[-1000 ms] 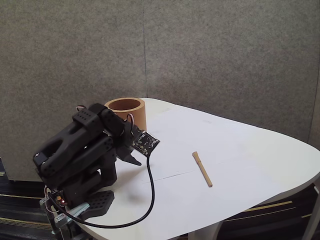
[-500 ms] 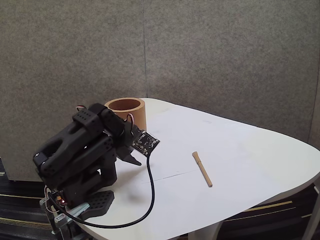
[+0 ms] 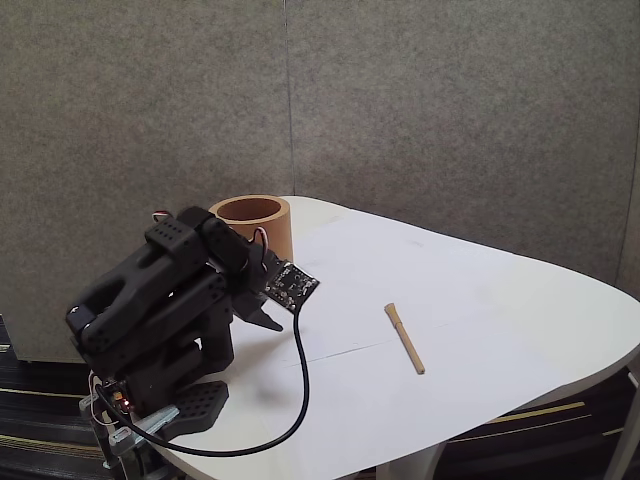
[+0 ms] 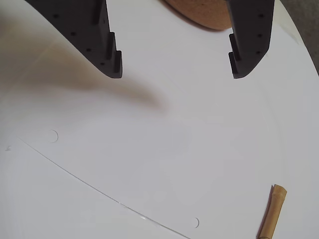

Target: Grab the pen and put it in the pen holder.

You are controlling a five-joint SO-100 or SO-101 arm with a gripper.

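One pen (image 3: 404,338) lying flat on the white table (image 3: 480,290), well apart from the one pen holder (image 3: 252,222) at the table's far edge, holder's inside not visible, one black arm folded beside the holder, gripper (image 4: 177,72) part open, empty

The surface (image 3: 480,290) is a white top with rounded corners, standing in front of a grey fabric partition. A thin straight line runs across it in the fixed view, passing by the pen's middle. The pen (image 3: 404,338) lies flat toward the near right part, well apart from the other things. The pen holder (image 3: 251,224) stands upright near the far left edge. The black arm's base (image 3: 190,405) sits at the near left corner, and a black cable (image 3: 296,400) curves down from the arm and lies on the white top.
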